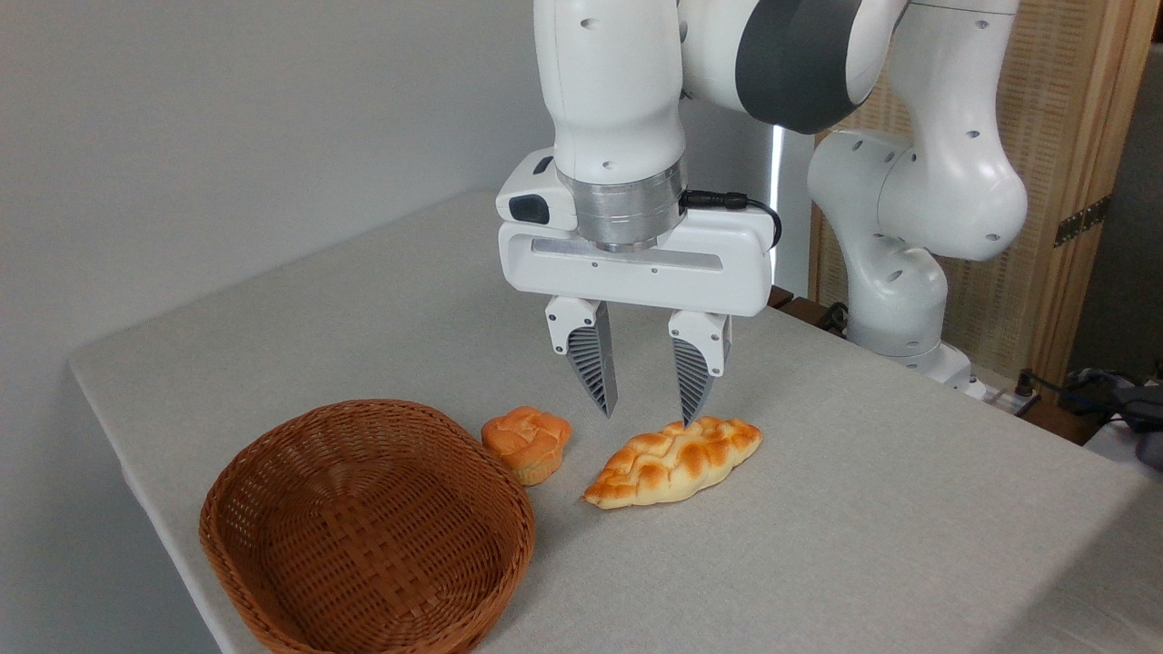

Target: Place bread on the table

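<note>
Spanning the frame, grey cloth surface [863, 509] carries everything. White Panda arm [618, 91] hangs over it, gripper [647, 413] open, holding nothing. Wicker basket [363, 531] front left. Braided bread [674, 460] lies flat on the surface, right of basket, just under the gripper; right fingertip [692, 400] overlaps its top edge in view, contact unclear. Small round bun [526, 442] between basket and bread.

Table [909, 509] with bread [674, 460], bun [526, 442], basket [363, 536]

The bread [674, 460] lies on the table [890, 509], right of a bun [526, 442]. A basket [367, 531] sits left, nearer the front.
</note>
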Motion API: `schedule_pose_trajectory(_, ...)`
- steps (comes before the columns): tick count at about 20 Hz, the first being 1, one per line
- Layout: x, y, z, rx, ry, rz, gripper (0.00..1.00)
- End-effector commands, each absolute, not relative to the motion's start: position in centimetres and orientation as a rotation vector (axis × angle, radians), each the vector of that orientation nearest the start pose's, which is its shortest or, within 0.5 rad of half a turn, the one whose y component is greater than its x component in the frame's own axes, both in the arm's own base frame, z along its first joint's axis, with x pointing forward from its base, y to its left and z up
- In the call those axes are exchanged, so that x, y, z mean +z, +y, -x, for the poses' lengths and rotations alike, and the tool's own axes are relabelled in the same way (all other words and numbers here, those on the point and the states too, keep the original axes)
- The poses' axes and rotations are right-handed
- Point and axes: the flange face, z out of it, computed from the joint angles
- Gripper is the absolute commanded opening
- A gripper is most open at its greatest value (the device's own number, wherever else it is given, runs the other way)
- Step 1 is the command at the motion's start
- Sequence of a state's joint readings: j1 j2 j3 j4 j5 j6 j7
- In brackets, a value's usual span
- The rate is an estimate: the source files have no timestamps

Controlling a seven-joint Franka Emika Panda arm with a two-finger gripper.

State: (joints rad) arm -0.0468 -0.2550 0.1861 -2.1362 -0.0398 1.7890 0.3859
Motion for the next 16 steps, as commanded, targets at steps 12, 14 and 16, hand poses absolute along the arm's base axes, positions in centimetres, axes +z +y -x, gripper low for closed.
schedule_pose_trajectory(12, 61.3, -0.9, -48.7, -0.148, 1.288, 2.897, 1.0)
schedule_pose_trajectory(14, 61.3, -4.0, -50.1, -0.083, 1.358, 2.867, 1.0)
schedule_pose_trajectory(16, 61.9, -5.6, -51.5, 0.0, 1.397, 2.857, 1.0)
